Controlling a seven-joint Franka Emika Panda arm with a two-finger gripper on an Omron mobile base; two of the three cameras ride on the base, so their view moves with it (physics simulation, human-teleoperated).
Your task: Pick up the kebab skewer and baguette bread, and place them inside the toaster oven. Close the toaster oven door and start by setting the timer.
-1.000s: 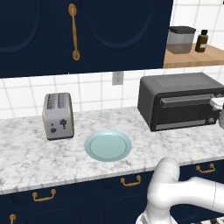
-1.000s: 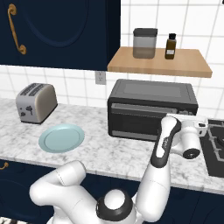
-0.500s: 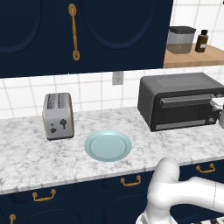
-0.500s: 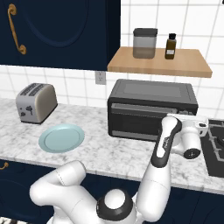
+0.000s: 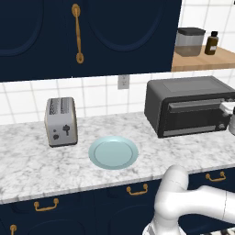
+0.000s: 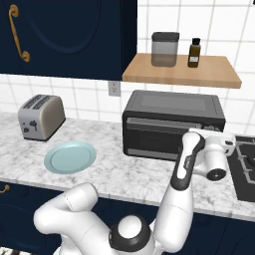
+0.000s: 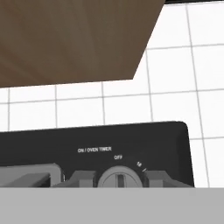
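Toaster oven (image 6: 172, 124) knob between shut jaws.

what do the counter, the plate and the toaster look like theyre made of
Counter: looks like polished marble or stone, white with grey veining. Plate: probably glazed ceramic, smooth pale blue with a raised rim; plastic can't be ruled out. Toaster: seems brushed metal, a silver-grey body with dark slots and knobs. All rendered, so these are guesses from looks.

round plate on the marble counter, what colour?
Pale blue round plate, plain with no pattern; clearest in the left base view.
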